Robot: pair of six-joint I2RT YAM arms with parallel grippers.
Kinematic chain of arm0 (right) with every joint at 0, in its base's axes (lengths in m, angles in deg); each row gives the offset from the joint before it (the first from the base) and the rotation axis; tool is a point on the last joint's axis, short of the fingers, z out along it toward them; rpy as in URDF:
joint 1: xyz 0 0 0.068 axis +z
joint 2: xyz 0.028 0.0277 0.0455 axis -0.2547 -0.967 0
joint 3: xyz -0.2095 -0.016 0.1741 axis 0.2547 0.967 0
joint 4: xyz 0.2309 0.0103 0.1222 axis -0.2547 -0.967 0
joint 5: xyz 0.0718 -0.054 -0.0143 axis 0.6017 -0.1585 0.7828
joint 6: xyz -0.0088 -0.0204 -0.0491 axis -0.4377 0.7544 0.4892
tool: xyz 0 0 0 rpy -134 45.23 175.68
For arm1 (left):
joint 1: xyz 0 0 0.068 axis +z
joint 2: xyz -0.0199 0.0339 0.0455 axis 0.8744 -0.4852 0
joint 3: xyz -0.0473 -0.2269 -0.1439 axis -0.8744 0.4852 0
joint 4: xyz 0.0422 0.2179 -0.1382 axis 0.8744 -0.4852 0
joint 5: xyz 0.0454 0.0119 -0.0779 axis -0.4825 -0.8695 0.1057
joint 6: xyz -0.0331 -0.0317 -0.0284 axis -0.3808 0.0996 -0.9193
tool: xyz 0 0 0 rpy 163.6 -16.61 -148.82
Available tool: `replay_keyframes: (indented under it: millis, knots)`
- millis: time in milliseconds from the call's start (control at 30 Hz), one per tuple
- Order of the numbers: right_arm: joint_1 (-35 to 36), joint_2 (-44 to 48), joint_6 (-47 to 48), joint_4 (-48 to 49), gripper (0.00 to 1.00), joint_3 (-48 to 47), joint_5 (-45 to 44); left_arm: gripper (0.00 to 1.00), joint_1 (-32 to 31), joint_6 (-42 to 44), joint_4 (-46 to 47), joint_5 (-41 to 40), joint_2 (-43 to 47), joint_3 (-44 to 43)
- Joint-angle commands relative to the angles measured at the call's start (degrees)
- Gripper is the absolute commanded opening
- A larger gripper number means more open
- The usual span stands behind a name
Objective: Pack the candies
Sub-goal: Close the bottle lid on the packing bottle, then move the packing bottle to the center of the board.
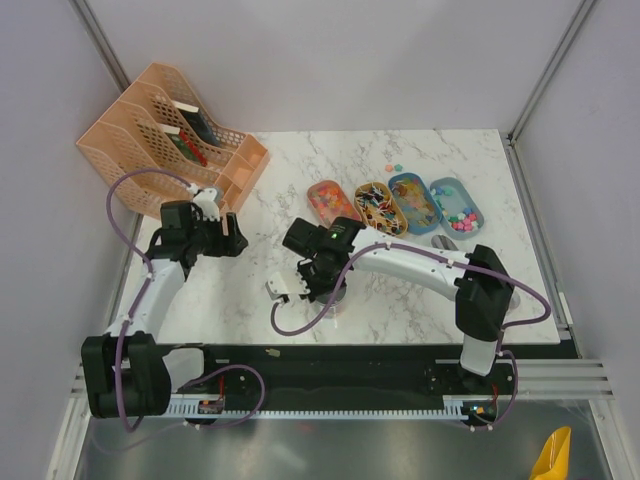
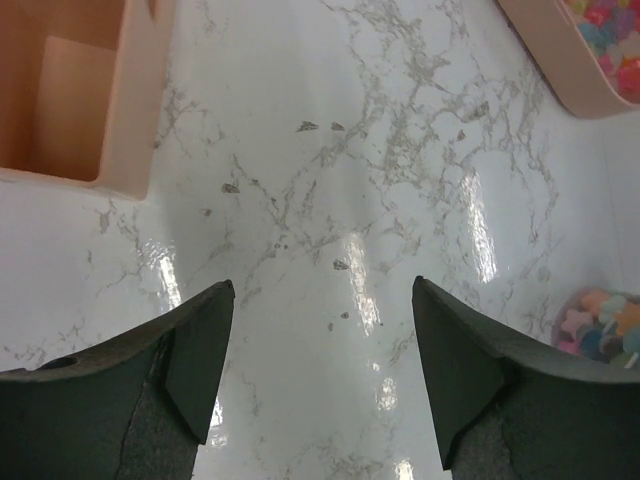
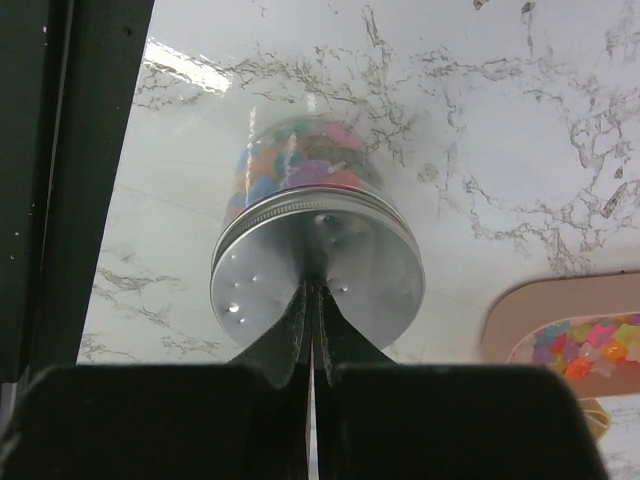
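A small clear jar stands on the marble table, filled with pastel candies and closed by a silver lid. My right gripper is shut, and its joined tips rest on the middle of that lid. In the top view the right gripper hangs over the jar. My left gripper is open above bare marble, with nothing between its fingers. The jar shows at its lower right. More candies lie in oval trays behind.
A peach desk organizer stands at the back left, and its corner is close to the left gripper. A grey lid lies near the trays. Some loose candies sit behind them. A pink tray lies behind the jar.
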Motion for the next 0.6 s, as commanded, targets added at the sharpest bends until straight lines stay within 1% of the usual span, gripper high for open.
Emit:
replay_keyframes:
  millis: [0,33,67,100,133,167,200,233,267,300,333,367,433,467,533,567]
  knots:
    - [-0.74,1.8,-2.6,0.57,0.0,-0.09,0.61,0.78,-0.22,11.17,2.86,10.52,5.69,3.2]
    - [-1.87,2.59,-4.43,0.39,0.0,-2.71,0.61,0.77,-0.22,17.8,2.78,14.82,7.37,3.91]
    - [-2.67,4.34,-5.32,0.65,0.0,-4.13,0.78,0.77,-0.22,20.83,1.73,22.34,8.7,4.61]
    - [-4.94,5.14,-6.64,1.0,0.02,-6.84,1.74,0.78,-0.13,23.47,1.28,25.73,11.06,5.93]
    - [-6.35,6.02,-10.3,1.7,0.27,-7.91,2.27,0.79,-0.22,30.11,-0.2,29.24,11.95,6.46]
    - [-7.93,7.59,-12.86,3.45,0.4,-8.79,2.98,0.79,-0.39,33.92,-4.3,36.41,12.22,6.99]
    - [-11.34,8.3,-14.89,4.16,0.52,-10.1,4.46,0.8,-0.48,37.26,-6.61,39.18,12.57,7.52]
    - [-13.12,9.01,-16.74,4.78,0.84,-10.2,5.43,0.8,-0.57,42.69,-7.93,41.21,13.27,8.13]
    - [-14.7,10.49,-20.15,6.18,0.98,-9.86,6.14,0.84,-1.26,45.09,-8.82,43.75,13.8,8.92]
    - [-17.15,11.29,-20.45,6.28,0.98,-8.29,7.28,0.85,-1.88,48.6,-11.35,44.56,14.24,10.84]
    - [-17.87,11.99,-20.27,6.28,0.98,-7.14,7.38,0.86,-2.06,56.38,-12.85,44.74,14.42,11.56]
    - [-18.49,13.65,-19.14,6.37,0.98,-5.91,7.55,0.88,-5.72,58.98,-13.74,44.05,14.42,12.69]
    - [-19.72,15.16,-18.17,6.63,0.98,-2.75,7.03,0.89,-7.85,62.5,-13.92,43.69,13.29,13.32]
    - [-20.25,16.12,-17.99,6.72,0.98,-2.12,7.11,0.9,-9.86,63.22,-13.92,43.78,11.54,13.41]
    - [-21.91,16.66,-17.9,6.72,0.98,-0.98,7.03,0.9,-11.98,66.1,-14.1,43.95,8.81,13.23]
    - [-22.53,17.01,-17.99,6.63,0.98,-0.63,6.85,0.9,-14.43,67.43,-14.01,44.21,6.01,13.06]
